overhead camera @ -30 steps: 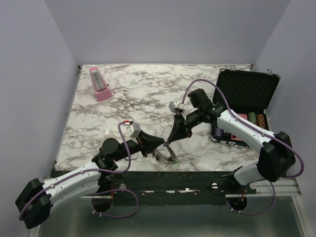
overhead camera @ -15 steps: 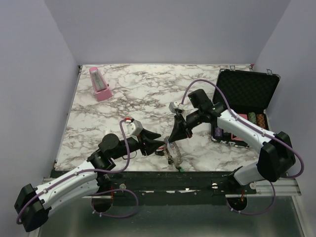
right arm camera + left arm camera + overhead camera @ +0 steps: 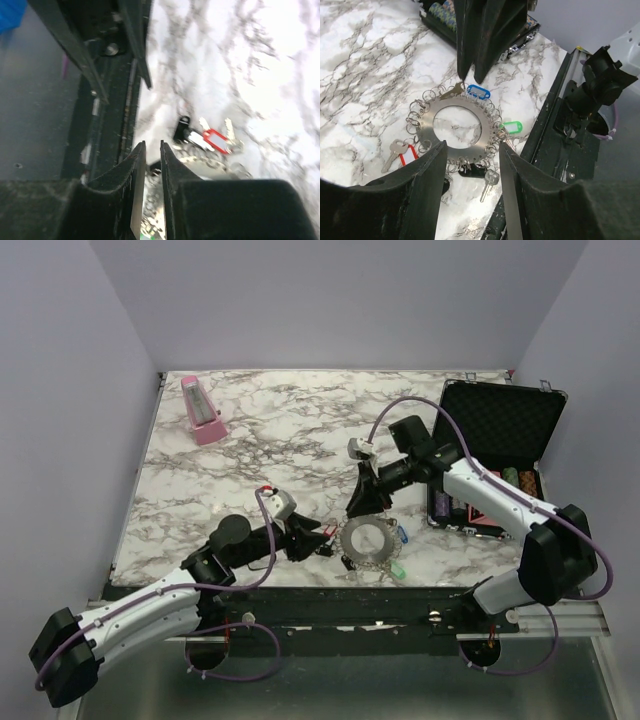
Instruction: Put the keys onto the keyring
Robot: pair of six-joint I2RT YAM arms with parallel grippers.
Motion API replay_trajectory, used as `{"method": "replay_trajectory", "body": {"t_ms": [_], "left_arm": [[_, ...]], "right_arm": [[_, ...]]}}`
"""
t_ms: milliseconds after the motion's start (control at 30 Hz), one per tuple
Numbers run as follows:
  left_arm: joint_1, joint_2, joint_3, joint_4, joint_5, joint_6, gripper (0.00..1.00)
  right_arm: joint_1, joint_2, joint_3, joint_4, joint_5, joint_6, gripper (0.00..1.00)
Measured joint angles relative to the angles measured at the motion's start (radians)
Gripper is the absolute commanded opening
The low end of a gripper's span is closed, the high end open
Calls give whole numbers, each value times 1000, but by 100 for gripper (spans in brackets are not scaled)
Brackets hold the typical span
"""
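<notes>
The keyring [image 3: 349, 539], a flat grey toothed ring, lies flat on the marble near the front edge. Small split rings hang round its rim [image 3: 427, 127]. Keys lie around its rim: blue tag [image 3: 479, 91], green tag [image 3: 511, 127], red tag [image 3: 408, 153], two black ones [image 3: 470, 171] and a bare silver one [image 3: 489, 180]; whether each hangs on it I cannot tell. My left gripper [image 3: 315, 533] is open just left of the ring, nothing between its fingers [image 3: 420, 190]. My right gripper [image 3: 354, 515] hovers over the ring's far rim, its jaws slightly apart and empty [image 3: 151, 145].
An open black case [image 3: 497, 430] with stacked chips [image 3: 520, 480] stands at the right. A pink metronome [image 3: 203, 410] sits at the back left. The table's front edge [image 3: 380, 587] runs just below the keyring.
The keyring was held on edge between both grippers; both have opened and let go. It now lies flat, and the left gripper has drawn back slightly.
</notes>
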Motion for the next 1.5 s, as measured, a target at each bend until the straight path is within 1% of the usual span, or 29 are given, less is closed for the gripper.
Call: {"method": "replay_trajectory", "body": {"t_ms": [133,233,333,433,600,800,867,967,1033,1167,1300,1500], "left_arm": [[0,57,0,12,-34,-34,61],[-1,100,1,14,-50,-58,62],[-12,150,16,4,-70,-82,63],[-21,171,34,-13,-95,-96,63],[-26,128,32,-45,-154,-111,64],[-26,-12,-11,-47,-193,-119,64],[-26,-47,-30,-50,-203,-121,64],[-26,-76,-55,-56,-214,-127,64],[-26,-82,-66,-58,-217,-135,64],[-26,-88,-77,-66,-219,-143,64],[-26,-92,-77,-73,-220,-145,65],[-26,-78,-77,-75,-220,-145,64]], "right_arm": [[-88,5,0,-26,57,-47,32],[-135,29,0,-76,128,-113,35],[-150,60,-20,-106,207,-163,46],[-157,80,-63,-124,291,-188,54],[-163,103,-99,-116,452,-196,56],[-167,155,-111,-85,581,-193,56],[-167,179,-111,-71,613,-187,54],[-167,205,-111,-61,640,-182,49],[-167,209,-111,-59,648,-177,42],[-167,209,-111,-67,645,-179,33],[-168,209,-111,-80,629,-189,21],[-174,195,-111,-95,608,-189,22]]}}
